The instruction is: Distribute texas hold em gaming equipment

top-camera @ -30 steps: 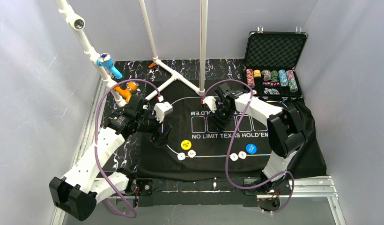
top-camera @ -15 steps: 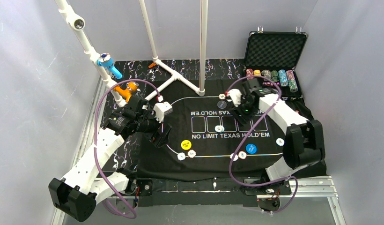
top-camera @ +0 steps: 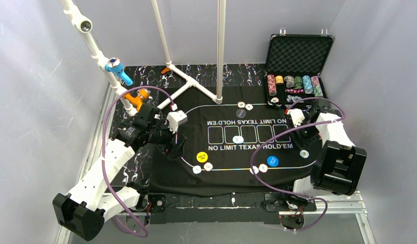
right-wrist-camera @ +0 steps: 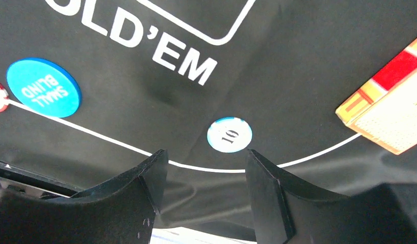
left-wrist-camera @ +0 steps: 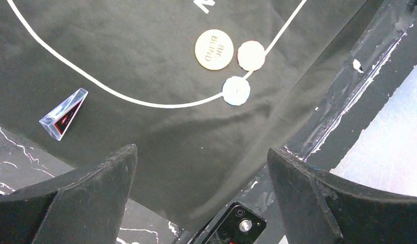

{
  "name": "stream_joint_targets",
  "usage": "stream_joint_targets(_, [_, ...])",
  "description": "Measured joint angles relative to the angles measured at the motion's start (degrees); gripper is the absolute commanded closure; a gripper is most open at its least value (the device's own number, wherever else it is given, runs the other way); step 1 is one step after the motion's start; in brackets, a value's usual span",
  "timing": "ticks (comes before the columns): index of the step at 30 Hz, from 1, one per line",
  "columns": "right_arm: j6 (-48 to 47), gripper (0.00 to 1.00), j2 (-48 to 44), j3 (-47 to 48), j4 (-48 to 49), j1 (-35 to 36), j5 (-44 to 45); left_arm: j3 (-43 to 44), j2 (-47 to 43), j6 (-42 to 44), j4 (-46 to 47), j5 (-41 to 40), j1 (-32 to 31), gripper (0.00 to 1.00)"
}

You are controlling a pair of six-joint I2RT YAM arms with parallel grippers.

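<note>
- Top external view showed the black felt mat point(top-camera: 227, 178) spread on the table point(top-camera: 242, 71), with the open foam-lined case point(top-camera: 298, 53) at the far right and chip stacks point(top-camera: 294, 82) racked inside it.
- The left jaws stood wide apart over the mat's left edge, with nothing between them.
- Below them, in the left wrist view, lay the yellow "BIG BLIND" button point(left-wrist-camera: 214, 49). One pale chip point(left-wrist-camera: 251, 55) lay just beside it and a second chip point(left-wrist-camera: 236, 90) sat on the white line. A clear wedge point(left-wrist-camera: 64, 113) lay well apart at the mat's edge.
- The right jaws hung partly open and empty above the mat's right end, near the case.
- Between their fingers, the right wrist view showed the chip marked "10" point(right-wrist-camera: 229, 134) flat on the mat, just inside the white line. The blue "SMALL BLIND" button point(right-wrist-camera: 43, 88) lay to its left, and a red-and-white box corner point(right-wrist-camera: 389, 114) showed at the frame's edge.
- Elsewhere, a chip pair point(top-camera: 259, 169) lay just left of the blue button and a lone chip point(top-camera: 237, 139) lay among the card outlines. A dark disc point(top-camera: 240, 113) lay beside a far chip point(top-camera: 249, 107) at the far edge.
</note>
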Motion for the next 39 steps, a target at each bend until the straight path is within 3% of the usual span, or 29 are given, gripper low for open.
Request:
stream_joint_targets(10, [-5.3, 0.36, 4.6, -0.8, 0.3, -9.4, -2.5, 0.0, 0.3, 0.0, 0.0, 0.5, 0.0, 0.01])
stream_joint_targets(26, [-7.5, 0.37, 6.9, -3.8, 4.9, -10.1, -3.2, 0.0, 1.1, 0.0, -0.2, 0.7, 0.0, 0.01])
stream_joint_targets(39, [-8.7, 0.54, 5.9, -6.5, 9.3, -10.1, -1.5, 0.0, 1.3, 0.0, -0.2, 0.7, 0.0, 0.01])
